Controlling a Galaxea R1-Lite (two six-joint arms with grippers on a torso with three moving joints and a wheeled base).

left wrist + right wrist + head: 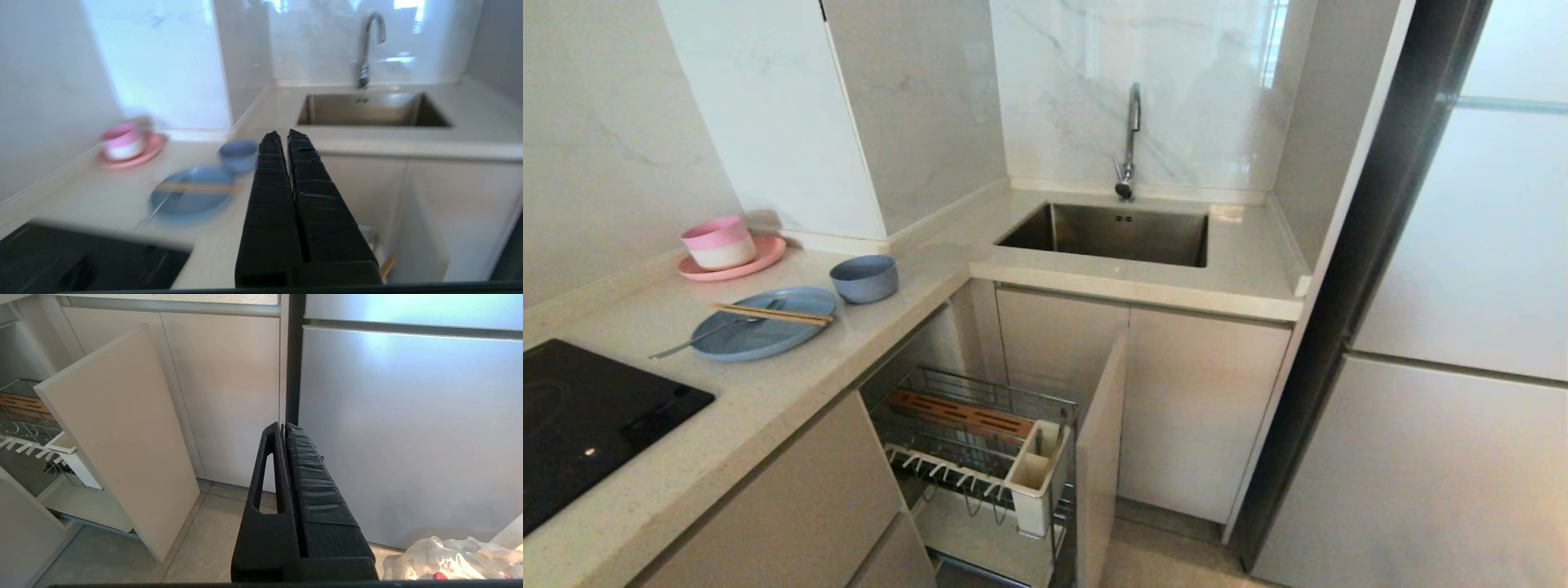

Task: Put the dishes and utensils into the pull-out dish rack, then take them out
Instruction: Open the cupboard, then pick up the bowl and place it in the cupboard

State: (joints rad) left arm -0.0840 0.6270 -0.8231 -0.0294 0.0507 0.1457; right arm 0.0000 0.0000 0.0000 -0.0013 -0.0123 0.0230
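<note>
A dusty-blue plate (765, 325) lies on the counter with wooden chopsticks (772, 314) across it and a silver fork (690, 341) sticking off its near edge. Behind it stands a blue bowl (865, 278). The pull-out dish rack (980, 429) stands drawn out below the counter, with nothing in its wire basket or white caddy (1036, 472). Neither arm shows in the head view. My left gripper (282, 134) is shut and empty, held off the counter's edge to the right of the plate (192, 196) and bowl (238, 154). The right gripper (284, 425) is shut and empty, in front of the cabinets and fridge.
A pink bowl on a pink plate (727, 249) sits at the back of the counter. A black cooktop (588, 416) is at the near left. The sink (1115, 233) and faucet (1129, 139) fill the corner. A fridge (1445, 327) stands on the right; a plastic bag (453, 559) lies on the floor.
</note>
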